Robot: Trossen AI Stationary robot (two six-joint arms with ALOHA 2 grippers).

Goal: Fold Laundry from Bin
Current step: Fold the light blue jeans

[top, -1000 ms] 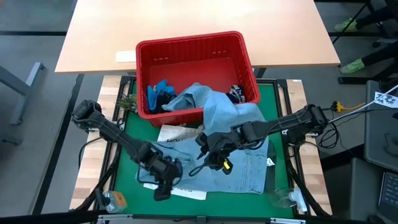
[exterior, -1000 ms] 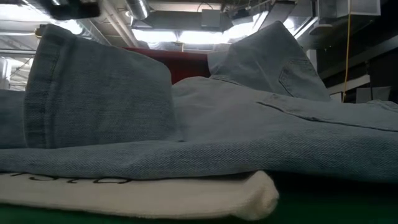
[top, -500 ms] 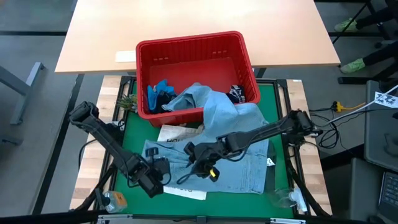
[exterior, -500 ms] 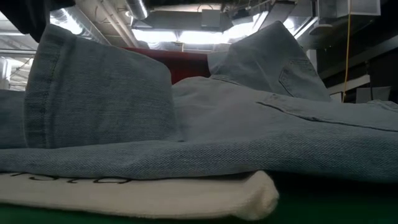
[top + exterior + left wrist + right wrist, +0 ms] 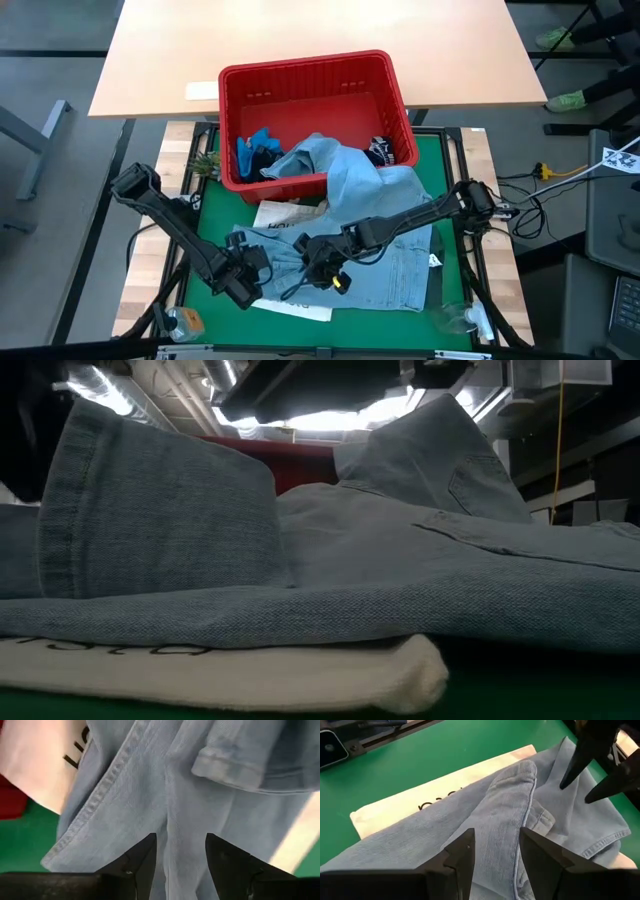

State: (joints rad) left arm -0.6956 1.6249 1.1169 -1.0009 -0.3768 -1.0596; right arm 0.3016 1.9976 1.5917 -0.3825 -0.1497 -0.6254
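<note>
The red bin (image 5: 310, 95) sits at the far edge of the green mat (image 5: 205, 225), holding a bright blue garment (image 5: 258, 150) at its left and a dark navy one (image 5: 380, 152) at its right. The light blue denim jeans spill over the bin's near rim and lie spread on the mat, partly covering the white tote bag (image 5: 285, 215). The left gripper (image 5: 252, 268) is low at the jeans' left edge; in its wrist view its 2 fingers (image 5: 142, 860) stand apart over the denim with cloth showing between them, nothing clamped. The right gripper (image 5: 318, 268) is just beside it over the jeans' middle; its 2 fingers (image 5: 462, 852) are parted above a raised fold (image 5: 512, 805), holding nothing
</note>
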